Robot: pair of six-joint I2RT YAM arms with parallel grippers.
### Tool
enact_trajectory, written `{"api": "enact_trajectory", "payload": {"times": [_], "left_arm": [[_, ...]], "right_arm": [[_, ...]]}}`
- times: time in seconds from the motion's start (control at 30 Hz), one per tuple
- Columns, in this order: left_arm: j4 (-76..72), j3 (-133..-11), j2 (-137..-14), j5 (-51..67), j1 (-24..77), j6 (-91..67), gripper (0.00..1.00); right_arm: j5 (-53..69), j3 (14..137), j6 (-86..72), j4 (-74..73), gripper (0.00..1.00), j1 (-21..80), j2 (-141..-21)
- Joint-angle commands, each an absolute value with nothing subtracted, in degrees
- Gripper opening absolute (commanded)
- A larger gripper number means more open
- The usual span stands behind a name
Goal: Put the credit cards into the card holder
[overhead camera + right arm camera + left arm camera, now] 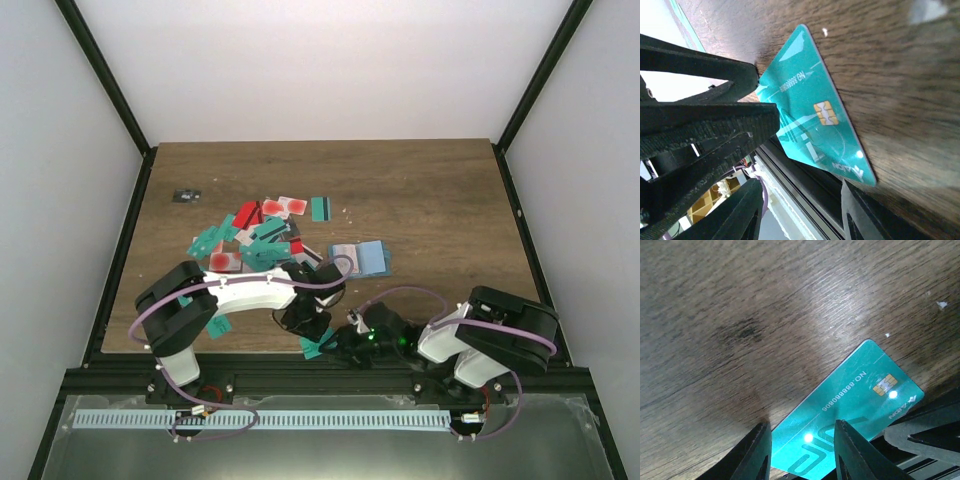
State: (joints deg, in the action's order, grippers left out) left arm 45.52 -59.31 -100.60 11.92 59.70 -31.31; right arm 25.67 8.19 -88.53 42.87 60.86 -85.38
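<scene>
I'm working one teal card [855, 400] at the near edge of the table [430, 190]. It lies chip side up, with one end hanging out past the wood over the rail [110, 373]. That overhang is the point, as I read it. A card lying flat gives fingers nothing to close on, but a free edge can be pinched from above and below.

The left gripper [801, 430] is low over the card's inner end, fingers spread, with the card showing in the gap between them. From the right wrist view its tips look to be at the card's surface, though I can't tell whether they press on it. The right gripper [799, 185] sits low at the table edge, also spread, its fingers either side of the overhanging end and closed on nothing (so neither arm holds the card).

The holder [362, 257] lies open farther back, right of the pile [255, 232] of loose cards and well apart from this card. It is too small to tell whether its pockets hold anything. With so many cards loose, I judge most of the job remains.

Next I'd close the right fingers on the free edge while the left steadies the card. Push too far and it tips off the table.
</scene>
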Motion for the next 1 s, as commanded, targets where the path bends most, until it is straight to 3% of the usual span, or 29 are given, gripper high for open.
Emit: {"api": "enact_trajectory", "payload": {"times": [0.0, 0.57, 0.97], "left_arm": [[44.11, -57.02, -103.62, 14.58, 60.95, -31.65, 0.37], [41.03, -56.60, -105.10, 20.08, 61.40, -31.04, 0.36], [37.48, -54.00, -104.27, 24.71, 61.41, -32.59, 0.36]], "right_arm": [[18.17, 6.90, -91.34, 36.42, 0.46, 60.62, -87.76], [14.77, 3.16, -93.85, 46.96, 0.38, 60.90, -92.35], [9.24, 2.10, -91.46, 42.16, 0.31, 60.91, -81.31]]}}
